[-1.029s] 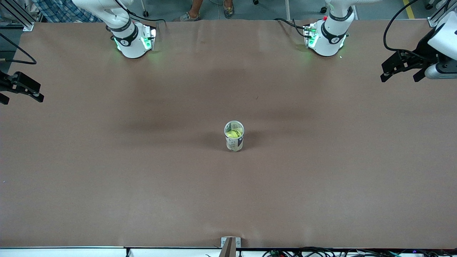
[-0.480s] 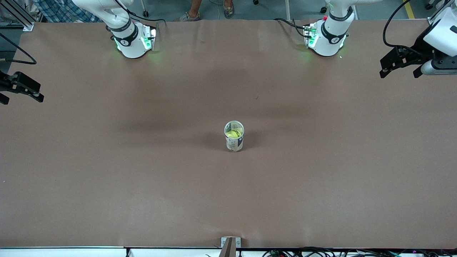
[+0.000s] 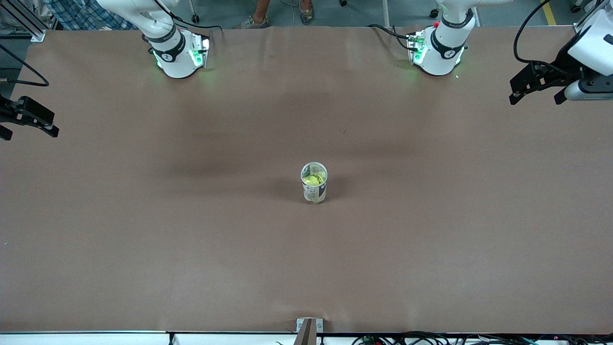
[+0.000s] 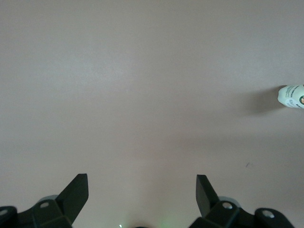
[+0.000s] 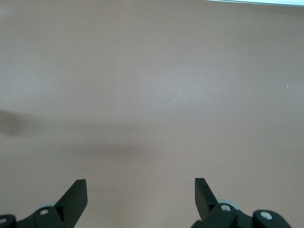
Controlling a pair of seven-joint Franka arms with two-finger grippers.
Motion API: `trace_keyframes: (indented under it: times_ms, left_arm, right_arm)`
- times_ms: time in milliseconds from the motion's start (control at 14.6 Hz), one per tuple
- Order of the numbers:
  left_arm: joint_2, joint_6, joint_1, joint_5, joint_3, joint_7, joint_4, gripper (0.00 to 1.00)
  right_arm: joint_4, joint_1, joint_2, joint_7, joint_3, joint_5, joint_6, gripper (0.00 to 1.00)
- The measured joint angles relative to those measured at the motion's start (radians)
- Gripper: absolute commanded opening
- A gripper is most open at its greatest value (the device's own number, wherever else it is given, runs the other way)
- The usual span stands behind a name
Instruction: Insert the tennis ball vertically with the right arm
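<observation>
A clear tennis ball can (image 3: 314,184) with a printed label stands upright near the middle of the brown table (image 3: 191,230), and the yellow-green tennis ball (image 3: 314,179) sits inside it, visible through the open top. The right gripper (image 3: 24,125) hangs over the table's edge at the right arm's end, its black fingers (image 5: 73,198) spread wide with only bare tabletop under them. The left gripper (image 3: 535,91) hangs over the left arm's end of the table, its fingers (image 4: 76,194) likewise spread apart and holding nothing. In the left wrist view the can (image 4: 291,96) shows at the frame's edge, well apart from the fingers.
</observation>
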Motion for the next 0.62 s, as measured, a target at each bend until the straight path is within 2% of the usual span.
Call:
trace_keyframes:
  times_ms: [617]
  left_arm:
    - [0.0, -0.04, 0.0, 0.0, 0.0, 0.0, 0.0, 1.0]
  right_arm:
    - [0.0, 0.0, 0.0, 0.0, 0.0, 0.0, 0.0, 1.0]
